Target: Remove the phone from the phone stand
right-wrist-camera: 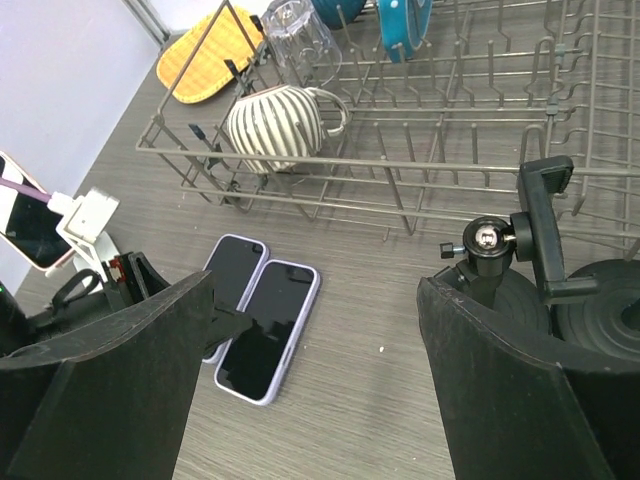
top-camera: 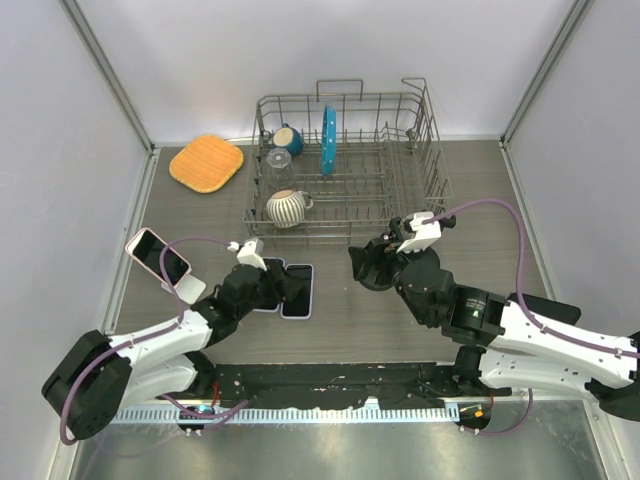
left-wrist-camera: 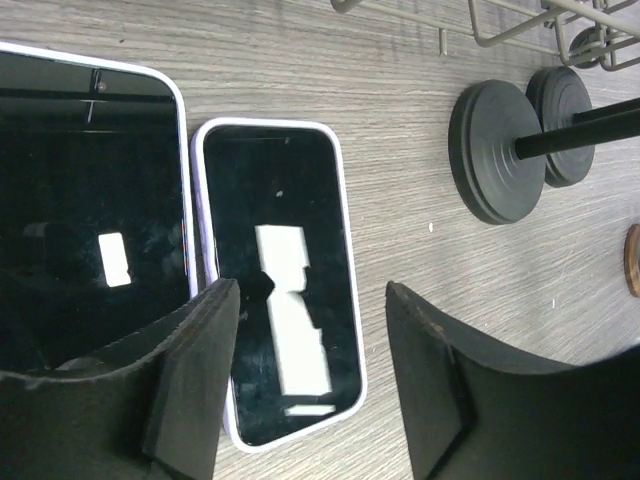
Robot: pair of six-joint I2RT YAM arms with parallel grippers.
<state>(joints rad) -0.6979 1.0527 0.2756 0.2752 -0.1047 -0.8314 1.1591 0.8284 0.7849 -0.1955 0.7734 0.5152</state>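
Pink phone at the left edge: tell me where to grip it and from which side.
Pinch the pink phone across its two long edges, on the upper half that sticks out free of the white stand. It leans screen-up with its lower end at the stand, so come from above, probably with the open left gripper, and lift along its slope.

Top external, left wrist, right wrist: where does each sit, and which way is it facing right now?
Top external: above and behind the bases, looking down on the table; both arms show, with left hand and right hand.
Left wrist: on the left arm, looking down at two flat phones; its fingers fill the bottom.
Right wrist: on the right arm, looking across to the rack and an empty stand; its fingers frame the bottom.
Shared: all three see the flat phones.
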